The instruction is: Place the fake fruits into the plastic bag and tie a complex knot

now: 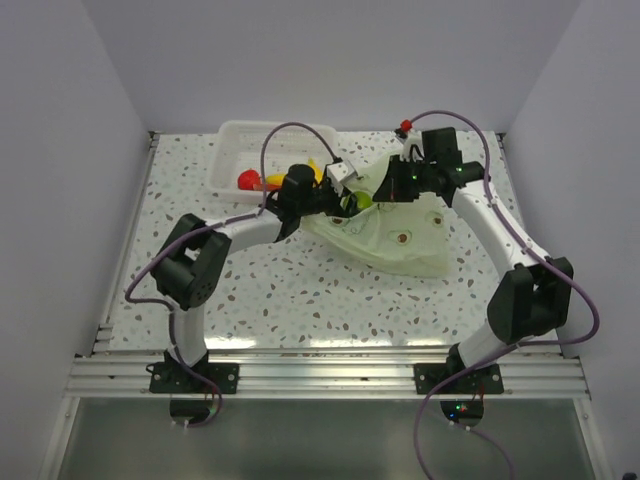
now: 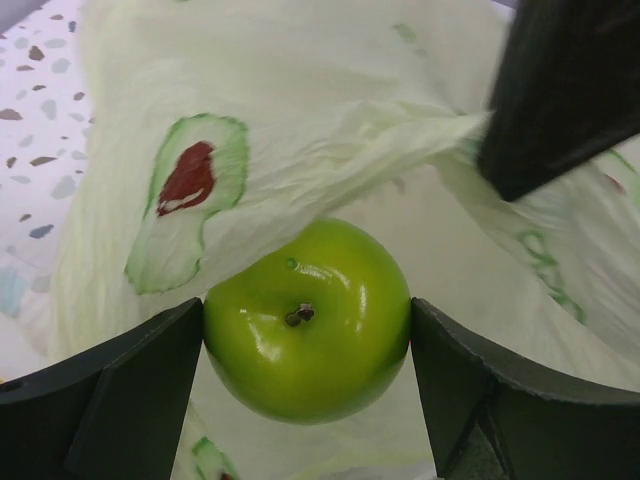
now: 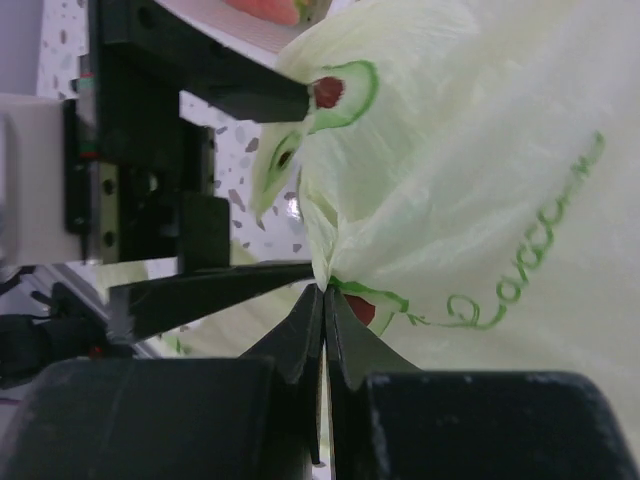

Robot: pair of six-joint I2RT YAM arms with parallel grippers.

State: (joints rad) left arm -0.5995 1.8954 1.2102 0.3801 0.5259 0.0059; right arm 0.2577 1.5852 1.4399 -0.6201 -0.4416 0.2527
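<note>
The pale green plastic bag [image 1: 395, 235] lies at mid table with avocado prints. My left gripper [image 2: 308, 330] is shut on the green apple [image 2: 308, 318] and holds it at the bag's mouth, under a lifted flap of the bag [image 2: 300, 110]; the apple also shows in the top view [image 1: 357, 201]. My right gripper [image 3: 325, 290] is shut on a bunched edge of the bag [image 3: 470, 150] and holds it up. A red fruit [image 1: 247, 179] and yellow pieces [image 1: 313, 170] lie in the basket.
A clear-white plastic basket [image 1: 232, 150] stands at the back left of the speckled table. White walls close in the left, right and back. The left arm's gripper body [image 3: 150, 160] is close beside my right fingers.
</note>
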